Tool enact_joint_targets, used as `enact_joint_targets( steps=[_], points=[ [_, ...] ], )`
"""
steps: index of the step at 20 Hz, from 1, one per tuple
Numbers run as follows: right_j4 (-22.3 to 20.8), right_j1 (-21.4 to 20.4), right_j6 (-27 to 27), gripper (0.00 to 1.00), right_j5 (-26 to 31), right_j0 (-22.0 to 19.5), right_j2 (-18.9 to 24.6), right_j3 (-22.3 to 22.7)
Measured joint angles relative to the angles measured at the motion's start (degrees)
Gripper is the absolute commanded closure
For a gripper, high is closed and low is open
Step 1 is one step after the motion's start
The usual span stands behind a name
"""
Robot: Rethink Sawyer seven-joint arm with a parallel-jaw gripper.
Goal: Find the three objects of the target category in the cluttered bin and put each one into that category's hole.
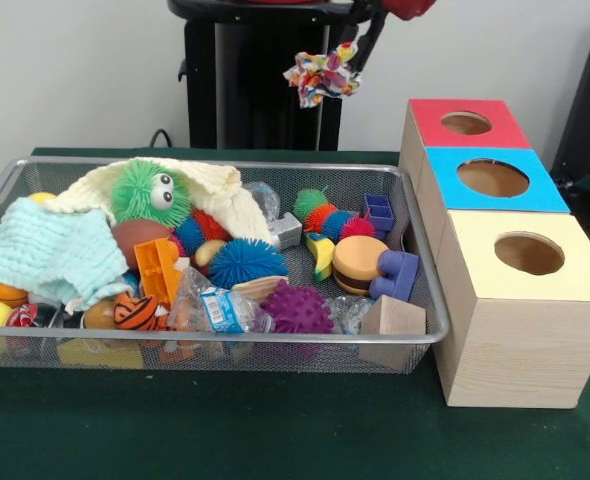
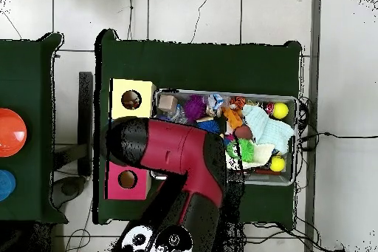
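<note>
The gripper [image 1: 337,62] hangs high above the wire bin's [image 1: 415,338] far rim, pinching a confetti-patched lump [image 1: 320,77] — left of the box row and well apart from the yellow-topped box's hole [image 1: 529,253] at its near end.

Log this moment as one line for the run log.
gripper: raised, shut on whitish confetti-patched lump | silver wire-mesh bin: cluttered | round hole in yellow-topped wooden box: unobstructed
</note>
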Motion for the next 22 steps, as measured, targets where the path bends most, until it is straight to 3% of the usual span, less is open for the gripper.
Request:
enact_joint_targets(
  steps=[11,22],
  points=[
    [8.97,2.79,1.20,1.00,-1.39,0.17,0.60,-2.85],
    [21.81,9.00,10.93,1.00,-12.65,2.66,3.13,-6.46]
  ],
)
